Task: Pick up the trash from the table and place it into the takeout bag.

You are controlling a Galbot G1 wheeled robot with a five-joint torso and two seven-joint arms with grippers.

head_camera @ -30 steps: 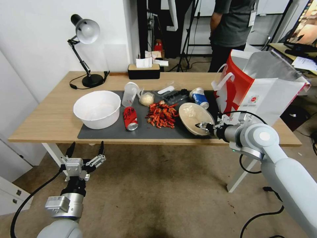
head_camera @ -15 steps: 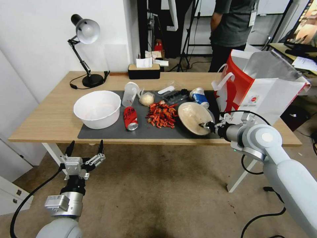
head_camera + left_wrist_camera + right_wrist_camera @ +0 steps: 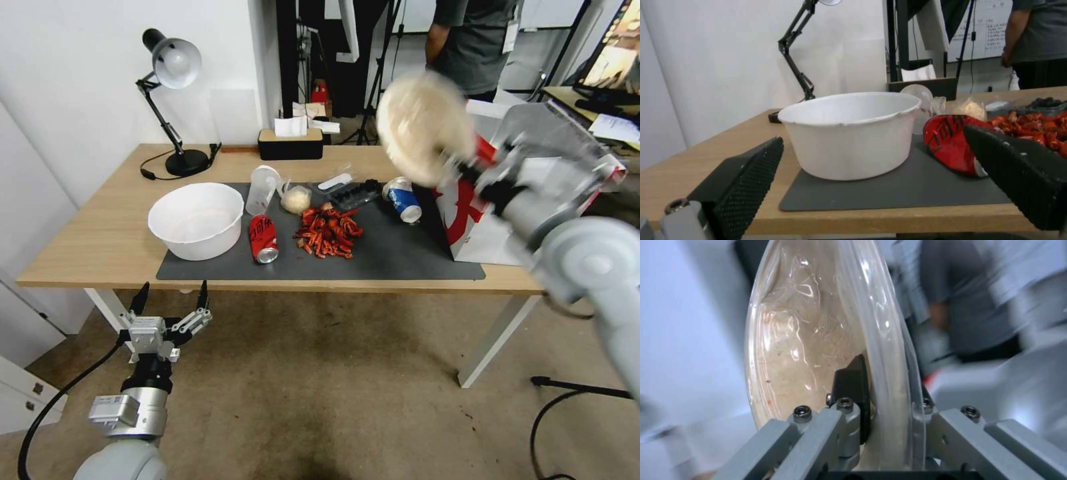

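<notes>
The jaws of the right gripper (image 3: 878, 396) are clamped on the rim of the beige oval bowl (image 3: 421, 128), one finger (image 3: 852, 386) pressed inside the wall and the other outside, which is why the bowl hangs on edge with its hollow turned sideways rather than sitting flat. In the head view the bowl is held high in the air, above the table (image 3: 100, 233) and just beside the open mouth of the takeout bag (image 3: 533, 193), which stands at the right end of the dark grey mat (image 3: 393, 257); the pinch at the rim looks chosen so that the bowl can be tipped in edge first. The jaws of the left gripper (image 3: 171, 308) are spread wide and empty, the arm parked low in front of the table's near edge, facing the white tub (image 3: 849, 133). On the mat lie the red cola can (image 3: 263, 238), the blue-and-white can (image 3: 403, 198), the clear plastic cup (image 3: 262, 189), the wrapped food lump (image 3: 296, 198) and a heap of red shells (image 3: 328, 231), well apart from both grippers.
</notes>
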